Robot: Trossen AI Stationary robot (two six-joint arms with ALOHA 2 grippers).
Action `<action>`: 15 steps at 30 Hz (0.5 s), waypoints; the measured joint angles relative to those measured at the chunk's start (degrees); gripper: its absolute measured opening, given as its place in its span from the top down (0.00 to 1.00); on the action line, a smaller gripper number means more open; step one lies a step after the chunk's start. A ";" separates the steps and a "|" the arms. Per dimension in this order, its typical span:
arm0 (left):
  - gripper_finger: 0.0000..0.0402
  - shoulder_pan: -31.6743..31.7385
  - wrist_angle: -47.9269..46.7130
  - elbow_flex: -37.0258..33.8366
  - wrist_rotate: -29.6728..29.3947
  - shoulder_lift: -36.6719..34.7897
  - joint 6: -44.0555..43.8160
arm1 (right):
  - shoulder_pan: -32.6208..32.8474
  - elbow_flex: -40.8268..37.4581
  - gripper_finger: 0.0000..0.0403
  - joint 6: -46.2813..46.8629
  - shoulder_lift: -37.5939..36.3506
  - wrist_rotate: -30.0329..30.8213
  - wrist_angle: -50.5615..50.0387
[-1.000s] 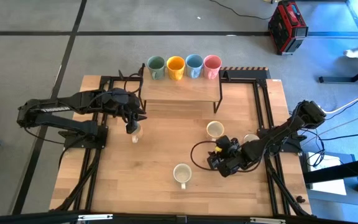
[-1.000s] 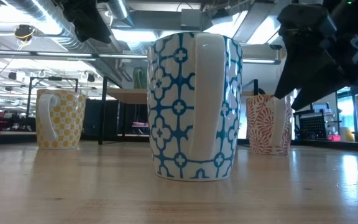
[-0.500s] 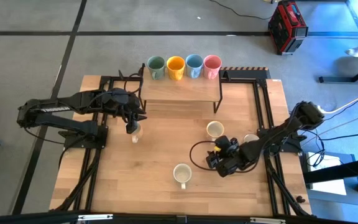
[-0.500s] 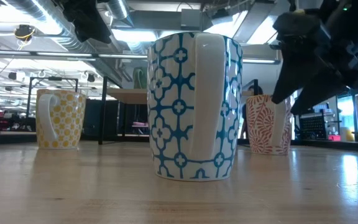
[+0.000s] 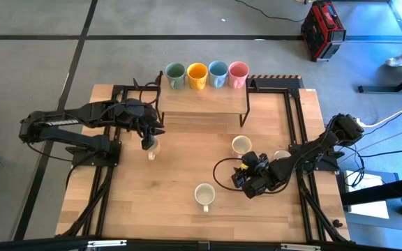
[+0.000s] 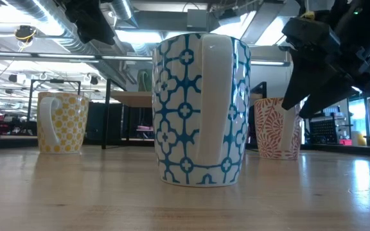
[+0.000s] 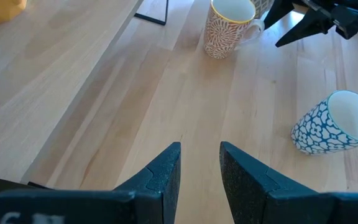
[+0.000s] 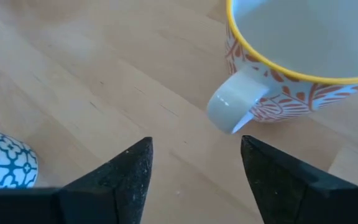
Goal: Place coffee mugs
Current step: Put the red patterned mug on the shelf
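Observation:
Four plain mugs, green (image 5: 175, 74), yellow (image 5: 197, 74), blue (image 5: 218, 73) and pink (image 5: 239, 73), stand in a row on a raised wooden shelf (image 5: 202, 104). Four cream patterned mugs stand upright on the table: yellow-patterned (image 6: 61, 122), blue-patterned (image 6: 201, 109), orange-patterned (image 8: 303, 56), and one (image 5: 282, 155) partly hidden by the right arm. My left gripper (image 7: 199, 168) hovers open above the yellow-patterned mug (image 5: 151, 149), which its wrist view does not show. My right gripper (image 8: 197, 180) is partly open, low, just short of the orange-patterned mug's handle (image 8: 232, 109).
A black metal frame runs along the table's left and right sides (image 5: 295, 125) and around the shelf. Bare wood lies between the blue-patterned mug (image 5: 204, 196) and the shelf. A red case (image 5: 322, 29) stands on the floor beyond the far edge.
My right gripper has shifted a little toward the table's left, staying open. The mugs have not moved.

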 joint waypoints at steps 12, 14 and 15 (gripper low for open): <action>0.74 0.02 0.00 0.00 -0.04 0.00 0.00 | 0.12 -0.02 0.32 4.09 -0.90 1.82 -2.80; 0.74 0.00 0.00 0.00 -0.04 0.00 0.01 | 1.24 -0.02 0.32 4.05 -2.00 5.07 -3.57; 0.74 0.00 -0.02 0.00 -0.04 0.00 0.01 | 2.33 -0.02 0.32 3.75 -2.37 7.41 -4.37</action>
